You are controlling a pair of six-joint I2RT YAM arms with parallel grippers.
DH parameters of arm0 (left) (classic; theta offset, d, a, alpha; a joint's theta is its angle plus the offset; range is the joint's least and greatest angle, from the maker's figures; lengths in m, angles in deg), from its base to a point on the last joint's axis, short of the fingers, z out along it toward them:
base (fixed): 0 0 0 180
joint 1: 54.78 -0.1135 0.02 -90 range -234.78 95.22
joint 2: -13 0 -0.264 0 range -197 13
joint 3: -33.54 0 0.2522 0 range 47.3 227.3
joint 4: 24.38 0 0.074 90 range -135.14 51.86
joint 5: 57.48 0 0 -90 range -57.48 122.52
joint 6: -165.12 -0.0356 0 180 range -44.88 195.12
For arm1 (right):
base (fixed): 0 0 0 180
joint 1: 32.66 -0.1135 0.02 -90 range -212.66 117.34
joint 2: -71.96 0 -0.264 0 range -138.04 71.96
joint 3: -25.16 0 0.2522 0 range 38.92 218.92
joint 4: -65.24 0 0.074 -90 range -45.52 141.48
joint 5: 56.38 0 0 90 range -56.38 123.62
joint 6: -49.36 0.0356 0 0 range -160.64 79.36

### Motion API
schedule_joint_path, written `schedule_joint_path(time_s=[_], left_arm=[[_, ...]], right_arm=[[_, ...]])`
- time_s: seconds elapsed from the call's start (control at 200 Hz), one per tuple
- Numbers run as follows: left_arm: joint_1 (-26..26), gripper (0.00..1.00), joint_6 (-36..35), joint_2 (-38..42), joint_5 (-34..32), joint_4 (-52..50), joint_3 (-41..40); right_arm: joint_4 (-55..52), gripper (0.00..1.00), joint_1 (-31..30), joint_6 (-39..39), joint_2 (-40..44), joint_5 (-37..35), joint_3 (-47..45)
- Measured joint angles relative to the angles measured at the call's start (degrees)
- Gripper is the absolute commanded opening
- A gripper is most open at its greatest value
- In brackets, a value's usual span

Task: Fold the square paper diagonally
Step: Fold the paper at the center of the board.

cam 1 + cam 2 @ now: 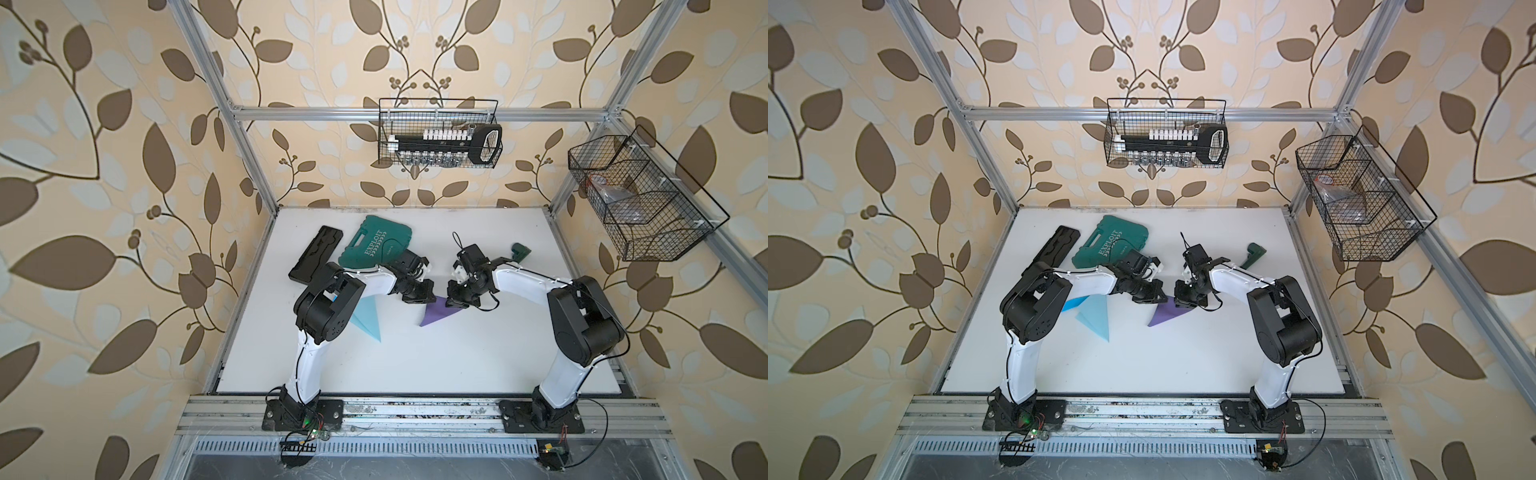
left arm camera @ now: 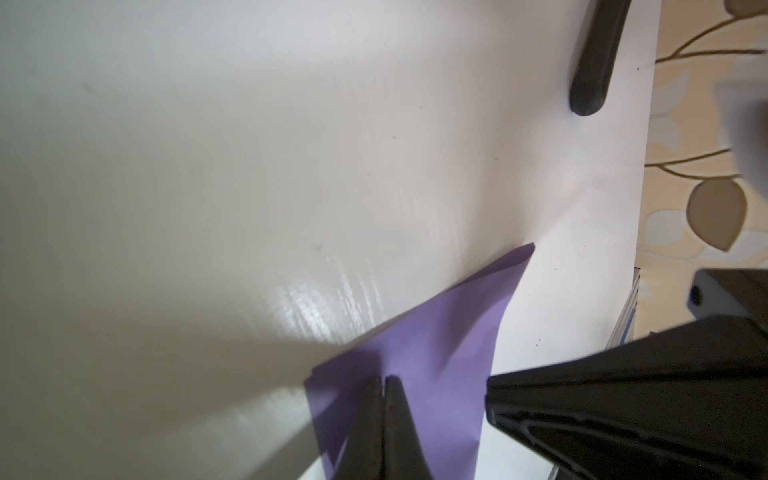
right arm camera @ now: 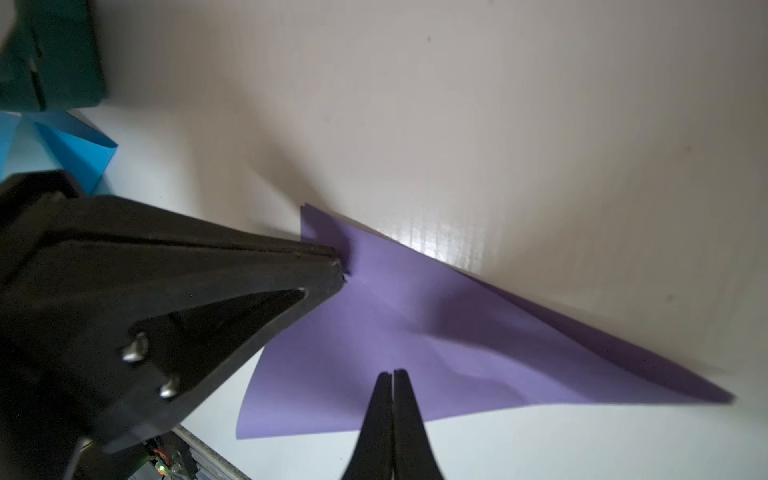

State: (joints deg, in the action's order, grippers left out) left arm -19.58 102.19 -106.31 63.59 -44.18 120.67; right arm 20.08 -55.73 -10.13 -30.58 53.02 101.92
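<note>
The purple paper (image 1: 438, 315) (image 1: 1165, 316) lies in the middle of the white table, folded into a triangle. My left gripper (image 1: 433, 296) is shut, and its closed tips (image 2: 386, 380) rest on the paper near one corner. My right gripper (image 1: 451, 304) is also shut, with its tips (image 3: 392, 373) on the paper (image 3: 415, 332) close to the open edge. In the right wrist view the left gripper (image 3: 340, 266) touches the paper beside the fold's end. The arms hide the paper's far edge in both top views.
A light blue folded paper (image 1: 368, 318) lies left of the purple one, partly under the left arm. A green tool case (image 1: 376, 245) and a black tray (image 1: 316, 257) sit at the back left, a small green object (image 1: 519, 251) at the back right. Wire baskets (image 1: 440, 137) (image 1: 636, 199) hang above.
</note>
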Motion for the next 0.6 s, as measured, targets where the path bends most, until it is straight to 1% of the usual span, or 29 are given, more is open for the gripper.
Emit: schedule_joint_path(time_s=[0.26,0.6], left_arm=[[0.00,0.00,0.00,-0.07,0.00,-0.22,0.15],[0.00,0.00,-0.02,-0.17,0.00,-0.42,0.37]], right_arm=[[0.31,0.00,-0.74,-0.28,-0.63,0.79,-0.04],[0.39,0.00,-3.74,-1.51,-1.44,1.84,-0.85]])
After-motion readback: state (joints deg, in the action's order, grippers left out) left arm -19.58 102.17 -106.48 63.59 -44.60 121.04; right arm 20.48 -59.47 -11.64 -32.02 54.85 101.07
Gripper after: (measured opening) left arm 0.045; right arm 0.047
